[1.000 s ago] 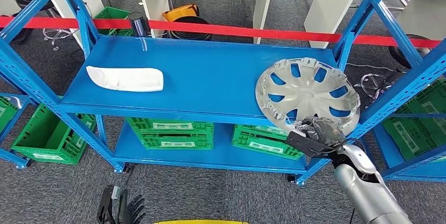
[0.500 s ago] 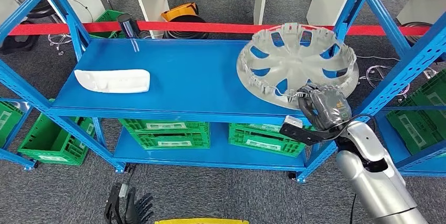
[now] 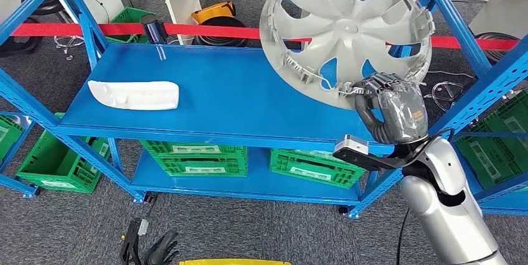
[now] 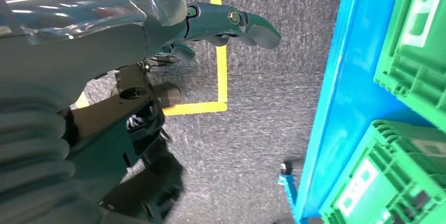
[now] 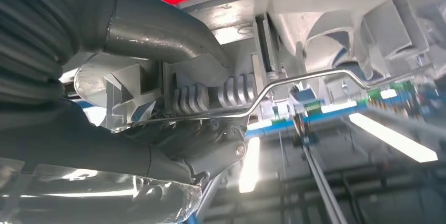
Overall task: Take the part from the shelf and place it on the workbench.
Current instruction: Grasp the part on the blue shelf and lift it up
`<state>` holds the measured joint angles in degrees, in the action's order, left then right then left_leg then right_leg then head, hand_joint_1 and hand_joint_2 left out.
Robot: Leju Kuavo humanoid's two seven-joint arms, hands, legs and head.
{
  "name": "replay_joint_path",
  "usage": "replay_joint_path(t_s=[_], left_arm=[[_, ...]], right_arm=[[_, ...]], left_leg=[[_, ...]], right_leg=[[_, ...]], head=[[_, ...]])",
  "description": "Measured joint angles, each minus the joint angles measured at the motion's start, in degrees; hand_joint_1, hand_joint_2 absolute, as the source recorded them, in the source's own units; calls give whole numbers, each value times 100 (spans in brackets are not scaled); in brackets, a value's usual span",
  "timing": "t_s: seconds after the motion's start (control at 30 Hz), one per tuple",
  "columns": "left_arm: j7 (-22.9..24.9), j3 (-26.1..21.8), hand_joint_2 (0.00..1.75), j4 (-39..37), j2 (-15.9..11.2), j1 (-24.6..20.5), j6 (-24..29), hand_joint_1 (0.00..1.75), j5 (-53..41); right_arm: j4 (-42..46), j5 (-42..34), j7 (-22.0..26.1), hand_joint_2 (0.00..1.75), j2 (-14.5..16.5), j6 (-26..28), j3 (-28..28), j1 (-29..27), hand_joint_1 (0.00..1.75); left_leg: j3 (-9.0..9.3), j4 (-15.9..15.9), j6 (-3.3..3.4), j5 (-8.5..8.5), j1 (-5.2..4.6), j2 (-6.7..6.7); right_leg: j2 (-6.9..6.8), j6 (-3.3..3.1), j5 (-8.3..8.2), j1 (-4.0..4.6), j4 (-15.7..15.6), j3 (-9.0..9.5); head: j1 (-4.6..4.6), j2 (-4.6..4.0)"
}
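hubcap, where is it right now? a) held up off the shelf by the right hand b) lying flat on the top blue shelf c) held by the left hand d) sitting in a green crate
a: the right hand grips the silver hubcap by its lower rim, and it is raised and tilted above the blue shelf, while the left hand hangs low near the floor holding nothing.

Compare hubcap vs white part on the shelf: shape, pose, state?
The hubcap is round and silver-grey with cutouts; the white part is long and solid. The hubcap is lifted and tilted, gripped at its rim by the right hand; the white part lies flat, untouched, on the shelf.
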<state>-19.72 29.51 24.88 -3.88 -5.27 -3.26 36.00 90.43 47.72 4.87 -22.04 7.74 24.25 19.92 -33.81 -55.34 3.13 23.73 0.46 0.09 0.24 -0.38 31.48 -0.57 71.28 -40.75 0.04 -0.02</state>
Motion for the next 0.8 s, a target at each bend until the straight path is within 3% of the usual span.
replay_joint_path(t_s=[0.03, 0.07, 0.13, 0.17, 0.2, 0.27, 0.37, 0.4, 0.47, 0.53, 0.57, 0.6, 0.63, 0.7, 0.73, 0.8], left_arm=[[1, 8, 175, -1, 7, 6, 12, 0, 10], [12, 11, 175, -1, 13, 7, 26, 0, 26], [73, 11, 175, -3, 28, 6, 79, 0, 52], [116, 11, 175, -8, 26, 1, 119, 0, 58], [159, 11, 175, -16, 24, 0, 161, 0, 60], [219, 13, 175, -36, 25, 3, 237, 0, 70], [260, 15, 175, -63, 37, 10, 321, 0, 79], [263, 15, 175, -72, 37, 9, 343, 0, 82], [264, 15, 175, -90, 34, 12, 374, 0, 87], [265, 16, 175, -112, 34, 23, 406, 0, 88], [266, 16, 175, -122, 34, 28, 419, 0, 87], [266, 17, 175, -131, 34, 30, 429, 0, 87], [267, 17, 175, -136, 31, 30, 435, 0, 93], [270, 20, 175, -149, -3, 29, 459, 0, 115], [274, 21, 175, -158, -22, 30, 471, 0, 130], [278, 24, 175, -178, -46, 39, 486, 0, 158]], right_arm=[[65, -30, 8, 175, 12, 25, -29, -27, 175], [127, -71, 17, 175, 25, 39, -56, -50, 175], [246, -223, 67, 175, 60, 43, -114, -85, 175], [297, -330, 103, 175, 89, 41, -137, -95, 175], [354, -444, 144, 175, 118, 39, -161, -108, 175], [467, -706, 224, 175, 193, 16, -198, -144, 175], [640, -1425, 409, 175, 322, -131, -275, -223, 175], [695, -1695, 479, 175, 363, -197, -303, -249, 175], [785, -2193, 615, 175, 443, -350, -362, -311, 175], [858, -2721, 738, 175, 530, -554, -433, -391, 175], [892, -2963, 787, 175, 573, -661, -469, -435, 175], [931, -3230, 833, 175, 616, -785, -511, -477, 175], [971, -3509, 878, 175, 656, -919, -555, -514, 175], [1053, -4270, 962, 175, 742, -1276, -677, -582, 175], [1083, -4677, 1000, 175, 782, -1465, -746, -617, 175], [1148, -5388, 1046, 175, 856, -1824, -891, -681, 175]], left_leg=[[4, -4, -19, 8, 19, 0], [8, -16, -49, 21, 45, -3], [11, -87, -150, 74, 110, -10], [-5, -140, -213, 109, 126, -14], [-23, -188, -270, 139, 133, -17], [-47, -228, -352, 158, 133, -20], [-93, -319, -418, 243, 179, -17], [-183, -510, -428, 366, 185, -15], [-520, -1230, -432, 722, 178, -12], [-843, -1881, -407, 924, 157, -13], [-877, -1929, -367, 876, 137, -14], [-798, -1746, -304, 730, 105, -16], [-622, -1380, -212, 525, 58, -22], [-269, -684, -6, 268, -32, -24], [-170, -493, 63, 231, -72, -25], [-111, -368, 105, 228, -122, -23]], right_leg=[[-2, 63, 24, -50, 188, -110], [-5, 153, -46, -99, 144, -107], [-29, 368, -355, -201, -548, 206], [-25, 432, -473, -219, -903, 388], [-13, 439, -539, -227, -1143, 512], [31, 339, -531, -194, -1215, 558], [43, 181, -529, -186, -1201, 551], [43, 139, -530, -183, -1205, 558], [43, 80, -525, -143, -1204, 562], [47, 41, -519, -79, -1202, 566], [51, 31, -513, -43, -1202, 574], [58, 22, -508, -7, -1203, 587], [65, 13, -502, 23, -1206, 601], [72, 5, -498, 55, -1211, 607], [73, 10, -503, 51, -1214, 597], [71, 42, -525, 31, -1235, 579]], head=[[-1, 0], [-1, 0], [3, 0], [8, 0], [9, 0], [6, 0], [2, 0], [1, 0], [0, 0], [1, 0], [1, 0], [1, 0], [1, 0], [11, 0], [9, 0], [-2, 0]])
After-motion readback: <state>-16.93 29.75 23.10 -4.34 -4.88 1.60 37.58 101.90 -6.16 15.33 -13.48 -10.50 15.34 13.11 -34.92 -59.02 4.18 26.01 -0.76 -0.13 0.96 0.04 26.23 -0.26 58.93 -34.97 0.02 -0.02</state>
